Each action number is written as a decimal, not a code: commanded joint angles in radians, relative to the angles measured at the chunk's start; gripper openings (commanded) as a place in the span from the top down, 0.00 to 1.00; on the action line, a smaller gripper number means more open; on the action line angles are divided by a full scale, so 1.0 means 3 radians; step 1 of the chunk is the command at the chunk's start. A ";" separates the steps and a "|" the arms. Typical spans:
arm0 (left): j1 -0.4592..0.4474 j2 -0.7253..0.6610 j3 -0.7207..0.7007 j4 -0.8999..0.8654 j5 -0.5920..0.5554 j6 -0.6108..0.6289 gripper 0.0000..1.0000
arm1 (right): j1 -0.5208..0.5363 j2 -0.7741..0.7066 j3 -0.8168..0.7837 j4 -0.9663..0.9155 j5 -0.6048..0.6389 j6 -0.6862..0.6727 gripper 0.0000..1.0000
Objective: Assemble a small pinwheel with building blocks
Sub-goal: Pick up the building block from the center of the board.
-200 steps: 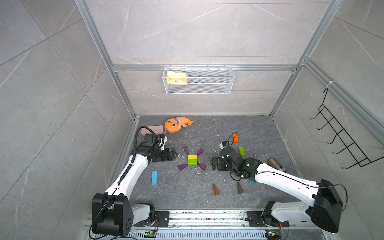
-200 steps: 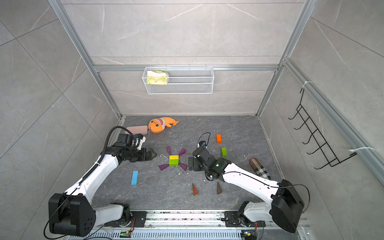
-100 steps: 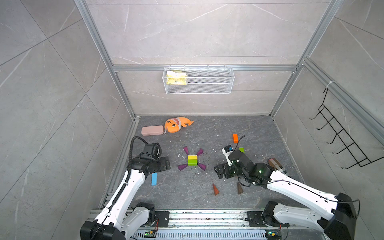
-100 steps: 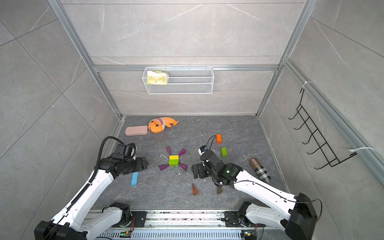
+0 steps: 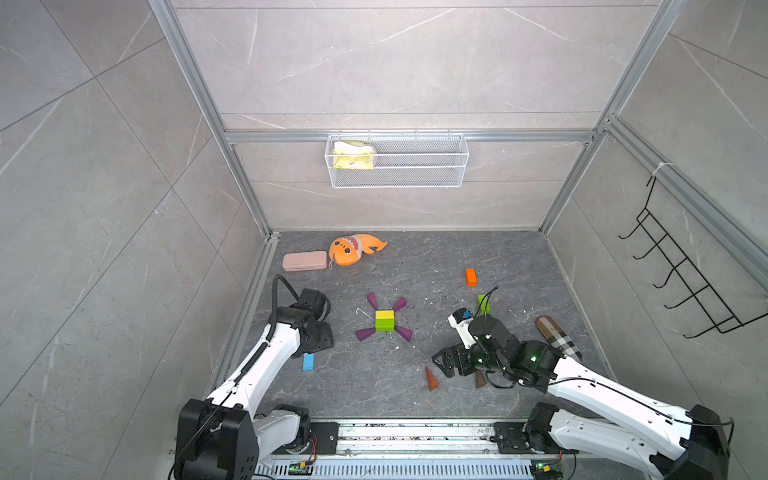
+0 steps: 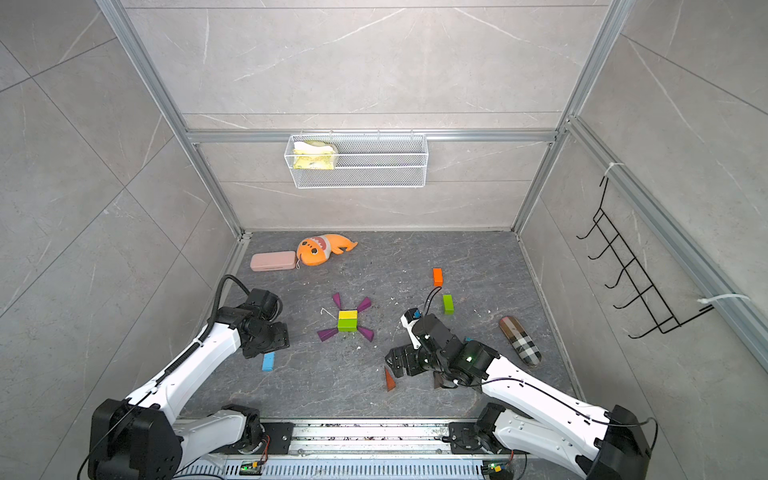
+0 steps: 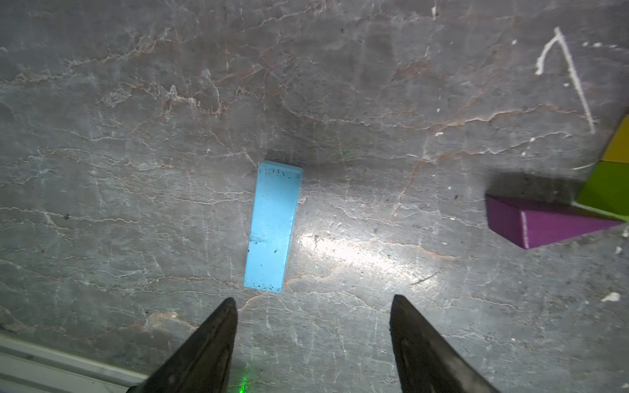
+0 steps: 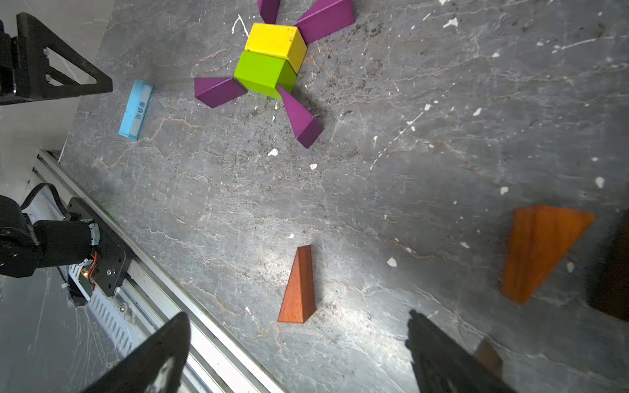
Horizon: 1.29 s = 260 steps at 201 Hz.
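The pinwheel's middle, a yellow brick against a green brick [image 5: 384, 321], lies on the dark floor with four purple wedges [image 8: 218, 91] fanned round it. A light-blue bar [image 5: 308, 361] [image 7: 274, 226] lies flat to its left. My left gripper [image 7: 313, 298] hovers open just short of the bar's near end, nothing between its fingers. My right gripper [image 8: 299, 314] [image 5: 442, 362] stands wide open and empty right by a red-brown wedge [image 8: 299, 289] [image 5: 431, 379]. Another orange wedge [image 8: 541, 250] lies beside it. An orange brick [image 5: 470, 277] and a green brick [image 5: 483, 303] lie farther back.
A pink oblong case [image 5: 304, 261] and an orange plush shark [image 5: 353, 249] lie at the back left. A plaid oblong case [image 5: 557, 337] lies at the right. The base rail [image 5: 415, 432] runs along the front; a wire basket [image 5: 397, 160] hangs on the back wall.
My left arm drew back from beside the pinwheel to over the light-blue bar, its jaws narrowing somewhat. My right arm swung toward the front, over the red-brown wedge.
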 commanded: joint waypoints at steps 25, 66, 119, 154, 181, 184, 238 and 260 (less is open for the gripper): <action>-0.0006 0.0551 0.0116 0.0165 -0.0304 -0.0125 0.25 | -0.0008 0.0113 -0.0036 0.0152 -0.0140 0.0051 0.01; 0.0100 0.0899 0.0095 0.0425 -0.0178 -0.0155 0.29 | -0.0007 0.0271 -0.0010 0.0186 -0.0146 0.0001 0.00; 0.0318 0.0843 -0.0057 0.0397 -0.0097 -0.0262 0.30 | -0.0009 0.0493 0.0071 0.0219 -0.0198 -0.0059 0.00; 0.0447 0.0849 -0.0311 0.0715 0.0326 -0.0334 0.30 | -0.0007 0.0546 0.0127 0.0199 -0.0248 -0.0082 0.00; 0.0444 0.0803 -0.0411 0.0902 0.0619 -0.0300 0.37 | -0.0008 0.0506 0.0149 0.0136 -0.0210 -0.0096 0.00; 0.0444 0.0790 -0.0422 0.0930 0.0662 -0.0298 0.38 | -0.0009 0.0497 0.0149 0.0133 -0.0204 -0.0096 0.01; 0.0213 0.0633 -0.0467 0.0915 0.0688 -0.0394 0.45 | -0.0007 0.0500 0.0142 0.0140 -0.0199 -0.0048 0.00; 0.0160 0.0628 -0.0455 0.0789 0.0437 -0.0491 0.44 | -0.0008 0.0500 0.0151 0.0162 -0.0210 -0.0038 0.00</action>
